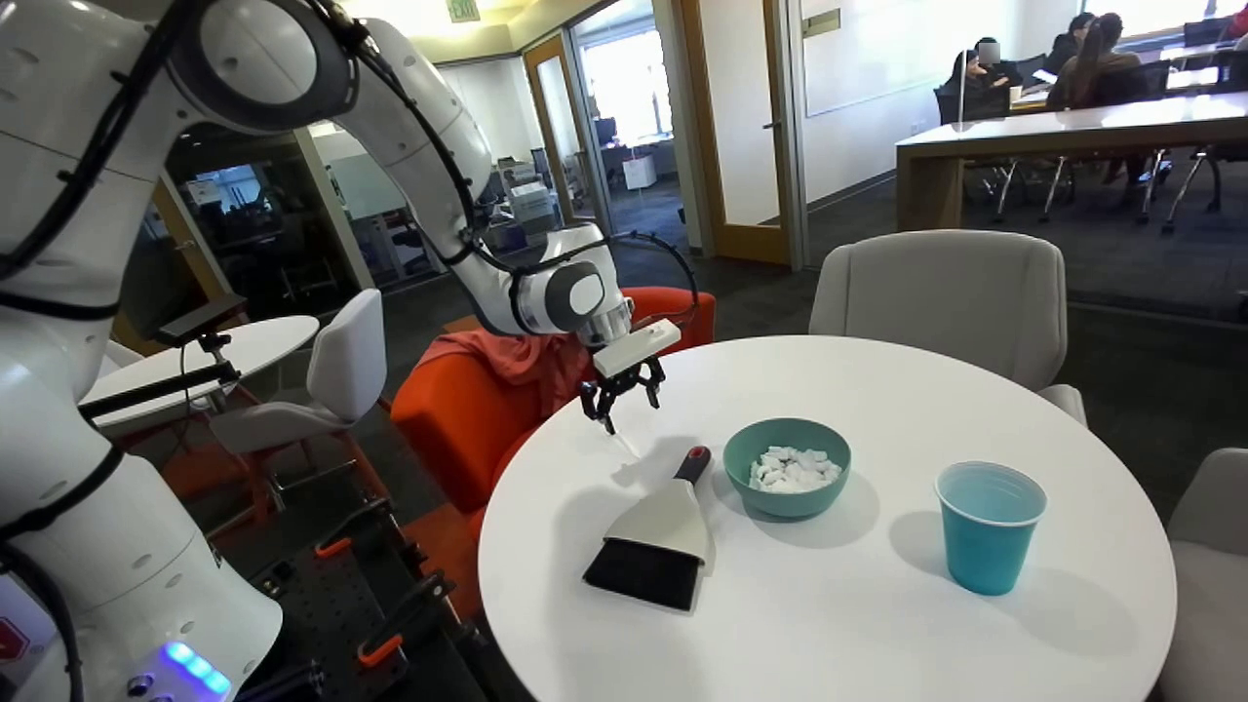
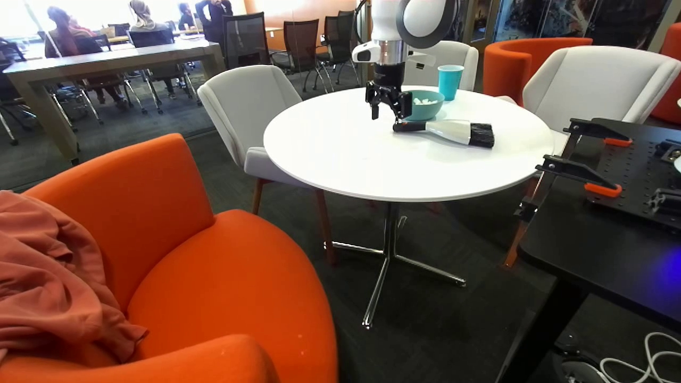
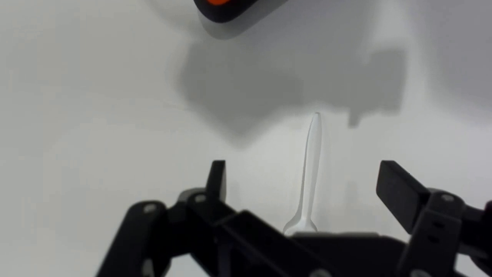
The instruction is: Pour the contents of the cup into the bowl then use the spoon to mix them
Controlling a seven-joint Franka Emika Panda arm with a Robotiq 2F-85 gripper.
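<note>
The spoon [image 3: 312, 165] is slim, white plastic and lies on the table; its bowl end is partly hidden behind my gripper's body. My gripper [image 3: 303, 173] is open and empty, with its fingers on either side of the spoon and above it. In both exterior views the gripper [image 1: 632, 411] [image 2: 387, 114] hovers over the table. The white contents [image 1: 795, 470] [image 2: 424, 101] lie in the teal bowl [image 1: 780, 504] [image 2: 425, 111]. The bright blue cup [image 1: 990, 546] [image 2: 450, 82] stands upright, apart from the bowl; no bits show inside it.
A brush [image 1: 663, 522] [image 2: 449, 130] with black bristles lies between the gripper and the bowl. Its handle end [image 3: 223, 11] shows at the top of the wrist view. The round white table [image 1: 819, 624] has grey chairs [image 1: 941, 292] and an orange chair [image 1: 453, 419] around it.
</note>
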